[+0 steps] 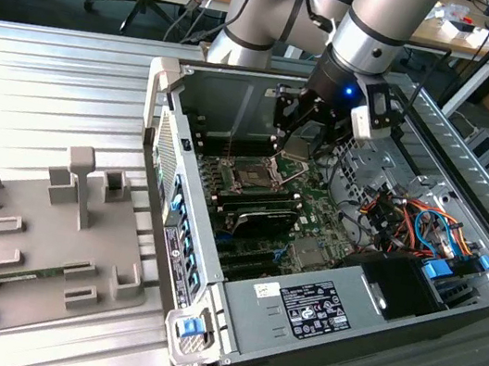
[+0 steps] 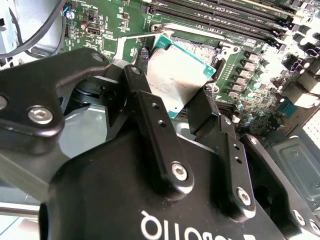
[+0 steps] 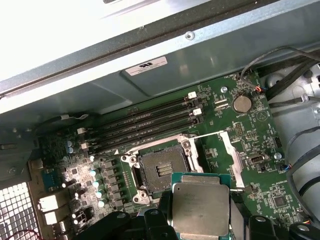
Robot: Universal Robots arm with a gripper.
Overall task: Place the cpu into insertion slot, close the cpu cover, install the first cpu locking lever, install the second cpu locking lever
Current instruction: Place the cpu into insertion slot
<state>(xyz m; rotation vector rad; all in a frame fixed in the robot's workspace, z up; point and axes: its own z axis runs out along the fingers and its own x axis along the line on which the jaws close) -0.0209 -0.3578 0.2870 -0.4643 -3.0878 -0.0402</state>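
Note:
My gripper (image 1: pixel 301 134) hangs inside the open computer case, shut on the cpu (image 1: pixel 300 147), a small square chip with a dull silver top and a green rim. In both wrist views the black fingers (image 2: pixel 150 112) clamp two opposite edges of the cpu (image 2: pixel 177 75) (image 3: pixel 200 207). The insertion slot (image 3: pixel 159 170) (image 1: pixel 250 176) is a bare dark square socket on the green motherboard. The chip hovers above the board, just beside the slot and apart from it. The cpu cover (image 3: pixel 233 159), a silvery frame, stands swung open at the socket's side.
Black memory slots (image 3: pixel 145 122) run along one side of the socket. Loose cables (image 1: pixel 408 215) and a power supply (image 1: pixel 308 308) fill the case toward the exterior view's right. A grey fixture tray (image 1: pixel 37 242) lies on the table at the exterior view's left.

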